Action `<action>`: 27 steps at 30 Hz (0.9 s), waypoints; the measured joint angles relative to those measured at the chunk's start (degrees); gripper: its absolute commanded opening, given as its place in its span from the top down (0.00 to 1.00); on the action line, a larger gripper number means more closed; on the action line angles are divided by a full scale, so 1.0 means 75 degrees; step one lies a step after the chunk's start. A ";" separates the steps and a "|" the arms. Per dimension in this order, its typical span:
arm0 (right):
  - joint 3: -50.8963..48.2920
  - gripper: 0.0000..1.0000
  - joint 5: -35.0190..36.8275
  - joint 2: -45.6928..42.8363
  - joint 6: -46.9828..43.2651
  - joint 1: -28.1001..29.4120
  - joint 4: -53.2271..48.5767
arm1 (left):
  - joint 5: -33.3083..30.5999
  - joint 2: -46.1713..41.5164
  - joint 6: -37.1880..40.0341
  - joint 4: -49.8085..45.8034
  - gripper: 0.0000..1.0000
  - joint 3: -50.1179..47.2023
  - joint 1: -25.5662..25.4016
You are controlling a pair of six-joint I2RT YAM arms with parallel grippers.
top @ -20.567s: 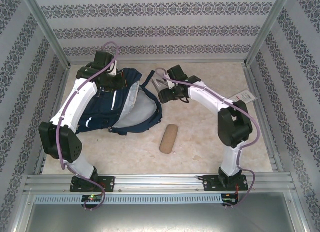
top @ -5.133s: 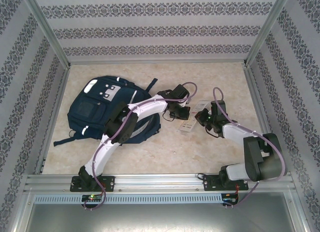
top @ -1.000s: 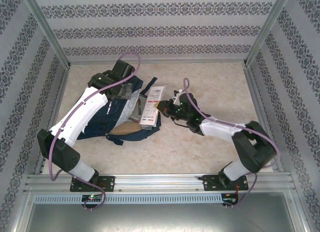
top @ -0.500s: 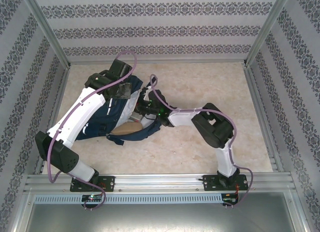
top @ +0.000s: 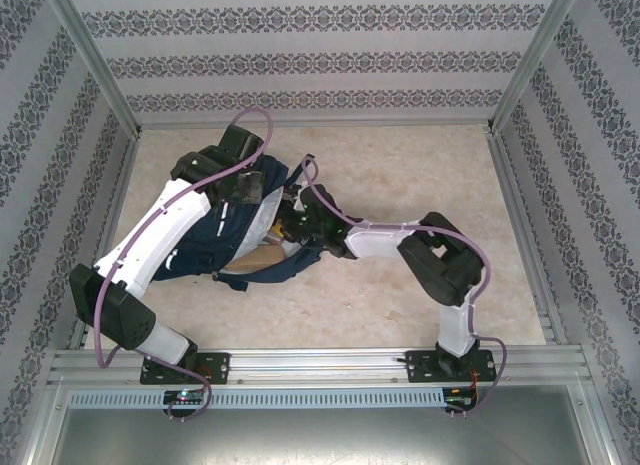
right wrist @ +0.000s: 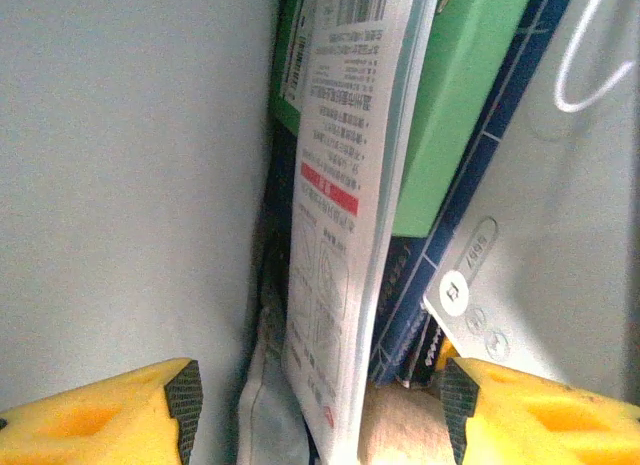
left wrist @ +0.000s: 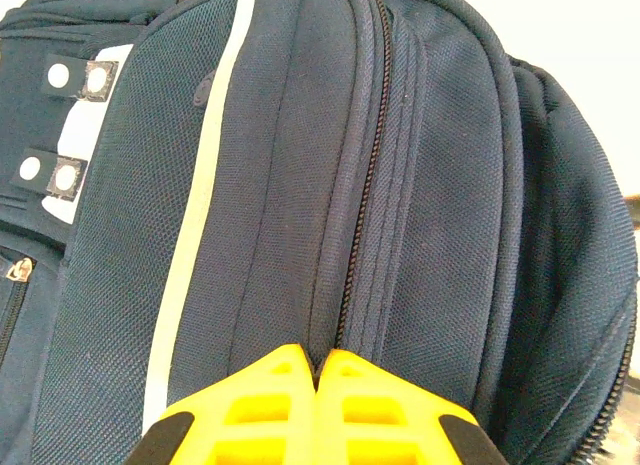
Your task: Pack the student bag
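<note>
Lying at the far left of the counter (top: 400,285): student bag (top: 205,250), navy, mouth gaping toward the right. Clenched on a fold of its fabric beside the zipper: left pincer (left wrist: 318,360). Just right of that, released and spread wide inside the mouth: right pincer (right wrist: 315,395), facing a white printed packet (right wrist: 335,235) upright against a green book (right wrist: 450,115).

Ahead of the right gripper (right wrist: 315,390), a white printed packet (right wrist: 340,235) and a green book (right wrist: 455,105) are standing between its spread fingers (right wrist: 110,415), blocking the way deeper. Grey lining (right wrist: 130,185) of the student bag (left wrist: 280,205) is walling its left side. Behind it, bare table (top: 400,165) is lying open.
</note>
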 measured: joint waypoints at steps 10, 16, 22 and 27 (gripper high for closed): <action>-0.1416 0.35 0.0644 -0.2168 -0.1204 -0.0154 -0.1623 | 0.0303 -0.0271 -0.0425 0.0291 0.50 -0.0271 0.0070; -0.1597 0.33 0.1061 -0.2873 -0.1880 -0.0102 -0.2541 | 0.0248 -0.1218 -0.0927 0.0277 0.50 -0.1137 0.0525; -0.1431 0.31 0.1075 -0.2664 -0.2299 0.0020 -0.3054 | 0.0283 -0.2314 -0.1775 0.0213 0.50 -0.3031 0.1510; -0.0487 0.52 0.0892 -0.1454 -0.2664 0.0052 -0.3453 | 0.0522 -0.2949 -0.2346 0.0172 0.50 -0.4389 0.2253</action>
